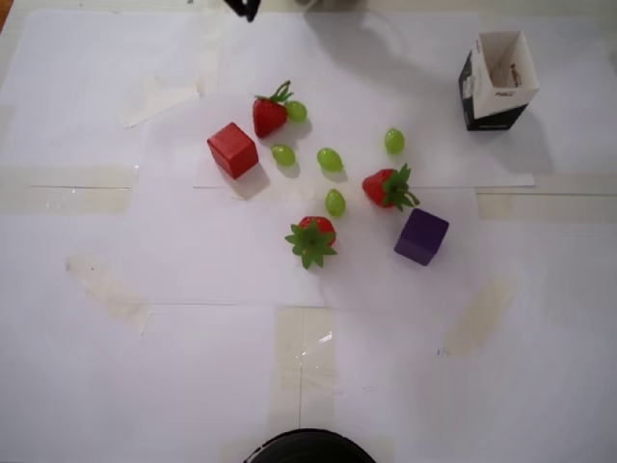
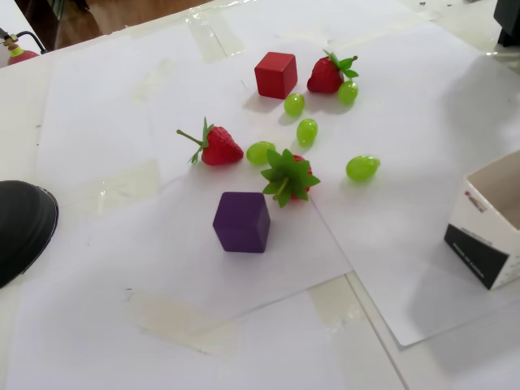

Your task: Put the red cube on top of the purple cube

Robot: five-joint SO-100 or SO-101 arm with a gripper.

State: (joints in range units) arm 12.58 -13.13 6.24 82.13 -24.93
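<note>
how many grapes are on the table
5: one touching the top strawberry, two right of the red cube, one above the lower strawberry, one far right. None seem hidden.
</note>
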